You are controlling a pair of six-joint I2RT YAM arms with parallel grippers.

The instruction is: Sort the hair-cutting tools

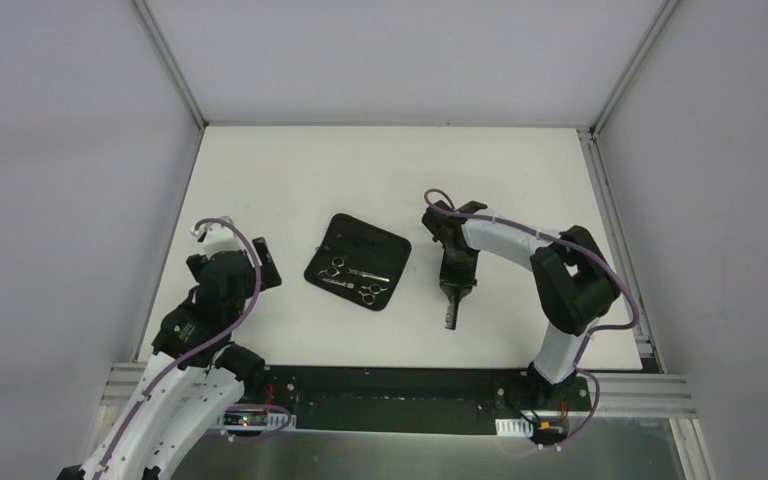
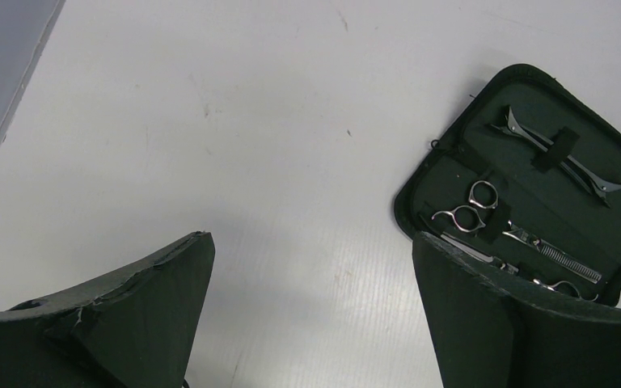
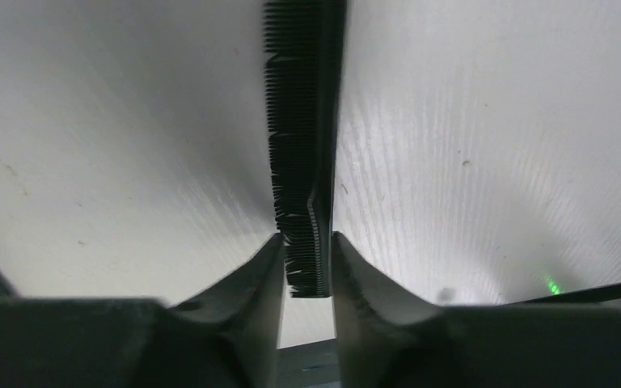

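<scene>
A black comb point(image 3: 299, 121) stands on edge between the pads of my right gripper point(image 3: 306, 236), which is opening around its far end. From above, the comb point(image 1: 451, 316) sticks out of the right gripper point(image 1: 456, 288) toward the table's near edge, right of the open black zip case point(image 1: 388, 248). Silver ring-handled scissors point(image 2: 471, 212) lie strapped in the case point(image 2: 449, 171), with a second silver pair point(image 2: 551, 260) beside them and a thin dark clip point(image 2: 564, 158) in the other half. My left gripper point(image 2: 311, 238) hangs open over bare table left of the case, holding nothing.
Grey walls close in the white table point(image 1: 290, 170) on the left, back and right. A black rail point(image 1: 390, 385) with the arm bases runs along the near edge. The left arm point(image 1: 222, 290) sits near the table's left edge.
</scene>
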